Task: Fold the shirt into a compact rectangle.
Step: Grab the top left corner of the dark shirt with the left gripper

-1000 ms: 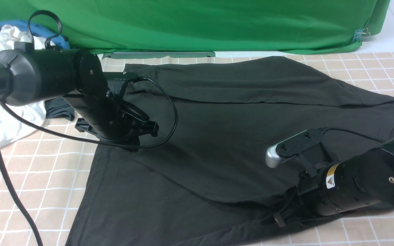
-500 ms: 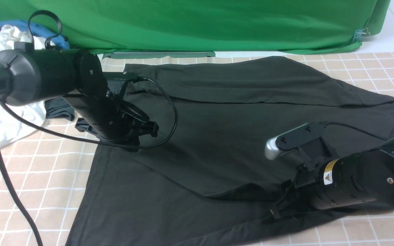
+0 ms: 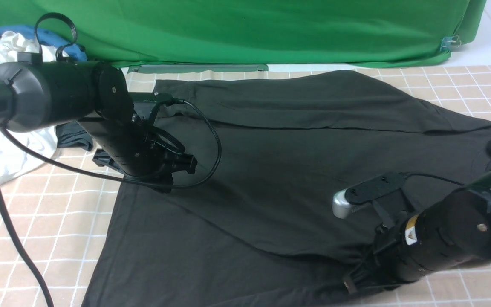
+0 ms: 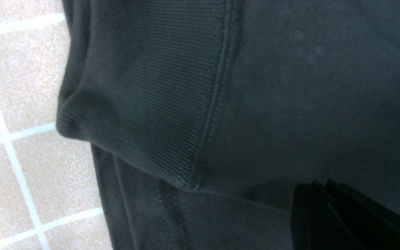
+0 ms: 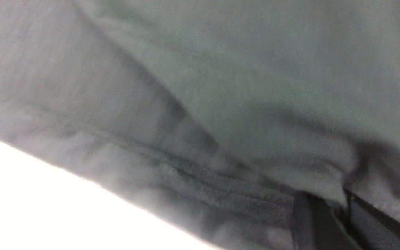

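Shirt [image 3: 279, 170], black, lies spread over the checked desk [image 3: 49, 221], reaching from near its far edge to its near edge. The front view shows both arms low on it, with their fingertips hidden. The left wrist view shows the left gripper [image 4: 328, 211] closed narrow on fabric beside the stitched sleeve hem [image 4: 207, 114]. The right wrist view is blurred and shows the right gripper [image 5: 342, 205] pinching a bunched fold by the near hem.

You're at a staged robot-lab tabletop: green backdrop cloth [image 3: 249, 30] held by a binder clip [image 3: 452, 41], checked tablecloth [image 3: 49, 221].
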